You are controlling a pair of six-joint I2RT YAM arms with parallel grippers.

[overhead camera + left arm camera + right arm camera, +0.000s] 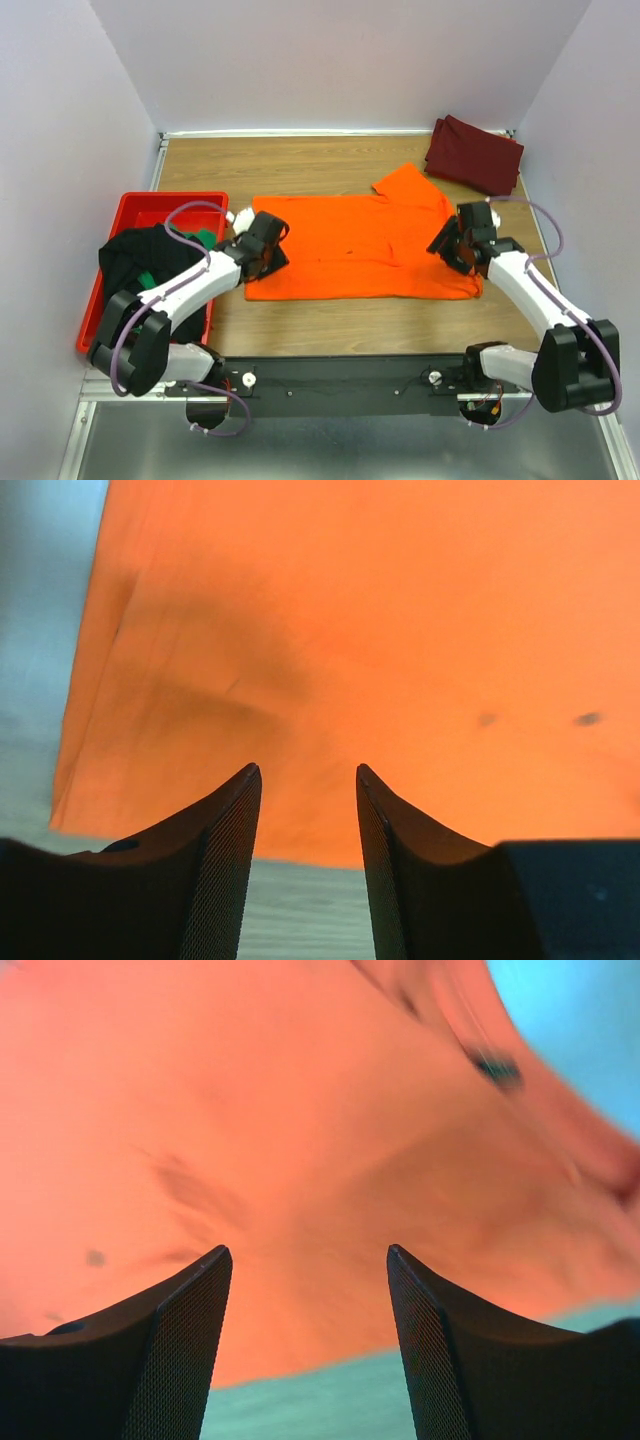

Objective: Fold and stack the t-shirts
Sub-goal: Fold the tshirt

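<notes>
Seen from above, a bright orange t-shirt (350,245) lies spread flat in the middle of a wooden bench (300,160), one sleeve sticking out at its far right corner. The left jaws sit at the shirt's left edge and the right jaws at its right edge. Each wrist view shows its pair spread apart with nothing between them and orange cloth just ahead. A folded maroon t-shirt (475,155) rests at the far right corner. A black t-shirt (130,255) and a green t-shirt (204,239) sit heaped in a red bin (140,205) on the left. If either pair closes short of the hem, or the two lift unevenly, the cloth would likely slip free or bunch, and the loose sleeve could fold crooked.
</notes>
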